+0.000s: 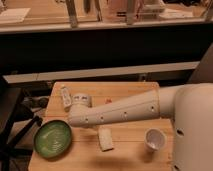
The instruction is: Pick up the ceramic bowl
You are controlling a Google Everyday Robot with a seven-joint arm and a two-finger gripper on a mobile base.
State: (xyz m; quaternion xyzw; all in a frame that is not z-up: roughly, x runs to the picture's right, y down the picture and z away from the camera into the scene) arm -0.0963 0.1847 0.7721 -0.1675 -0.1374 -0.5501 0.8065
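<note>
Ceramic bowl point(52, 138): green, upright, at 7 o'clock on wooden table point(125, 90) | gripper: tucked out of sight under white arm's end point(75, 120), near bowl at its 1 o'clock, jaws wide | white cup point(154, 138): at 4 o'clock

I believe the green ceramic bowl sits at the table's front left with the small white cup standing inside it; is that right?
Not quite: the camera view shows the ceramic bowl at the table's front left, but the small white cup stands apart from it at the front right, not inside it. The gripper, at the arm's end, is near the bowl's far rim.
</note>
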